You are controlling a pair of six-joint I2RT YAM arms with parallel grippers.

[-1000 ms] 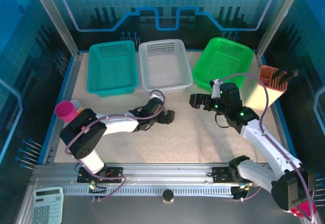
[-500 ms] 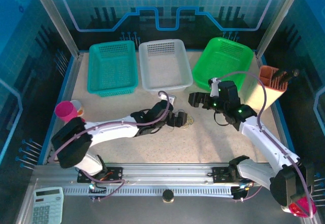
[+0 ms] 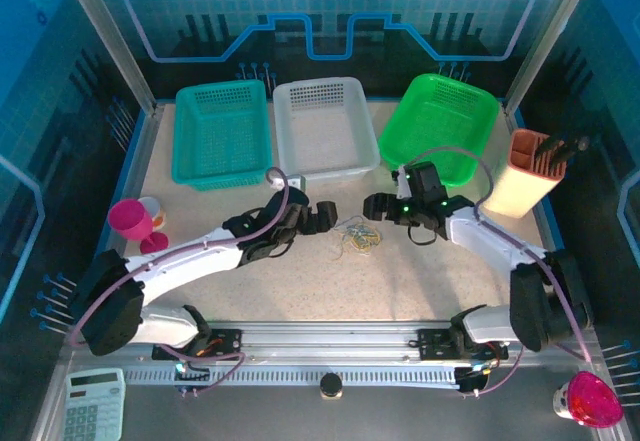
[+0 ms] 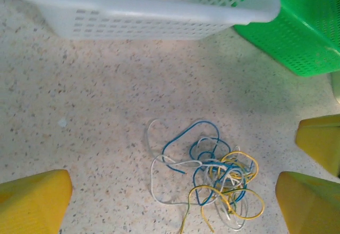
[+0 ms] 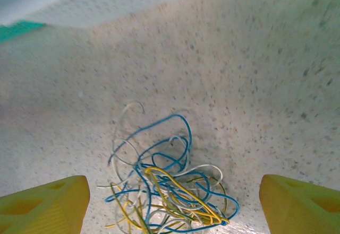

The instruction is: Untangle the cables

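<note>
Left claw [image 3: 326,215]: jaws at full spread, empty. Just ahead of it, on the speckled tabletop [image 4: 79,101], lies the tangle of cables [image 4: 212,175], with blue, white and yellow wires in one clump. Right claw [image 3: 372,206] faces in from the clump's other side, jaws also wide and holding nothing. Neither claw seems to touch the wires. White basket [image 4: 159,11] sits beyond both.

Change over the last second: left claw rose; right claw came down. Likely both are lining up for a first pull. No strand is separated yet.
</note>
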